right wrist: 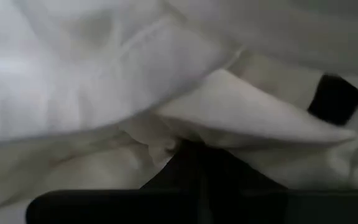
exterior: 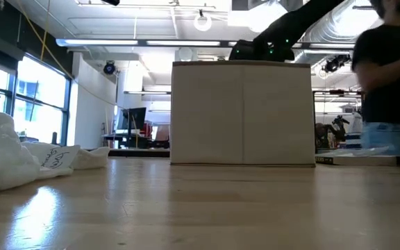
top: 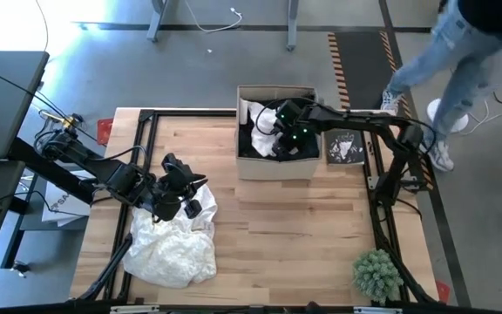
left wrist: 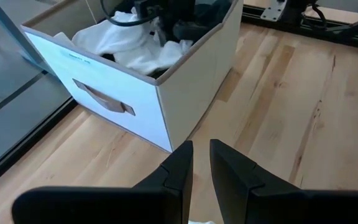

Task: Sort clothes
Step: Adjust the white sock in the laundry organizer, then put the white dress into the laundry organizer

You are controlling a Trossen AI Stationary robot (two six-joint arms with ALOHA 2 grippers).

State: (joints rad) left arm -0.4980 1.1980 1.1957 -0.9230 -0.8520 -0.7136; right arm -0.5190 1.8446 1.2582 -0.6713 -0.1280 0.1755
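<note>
A box (top: 273,170) stands at the table's far middle with white clothes (top: 253,113) and black clothes (top: 260,144) in it. My right gripper (top: 281,131) reaches down into it, shut among white cloth (right wrist: 104,74). A white garment (top: 172,249) lies heaped on the table's left near part. My left gripper (top: 197,194) hovers over the heap's far edge, pointing toward the box (left wrist: 104,99), its fingertips (left wrist: 219,149) bare and a narrow gap apart. My left gripper holds nothing; the sliver of white cloth (left wrist: 201,221) seen between its fingers is the heap far below. The garment's bulk lies on the table beneath. My right gripper comes from above, pointing steeply down, and its shut fingers (right wrist: 194,165) pinch a bunched white fold (right wrist: 157,140) inside the box; layers cannot be told.
A black book (top: 345,148) lies right of the box, a green spiky plant (top: 377,275) stands at the near right corner. A person (top: 460,44) walks on the floor beyond the far right. Bare wood lies between the heap and the box.
</note>
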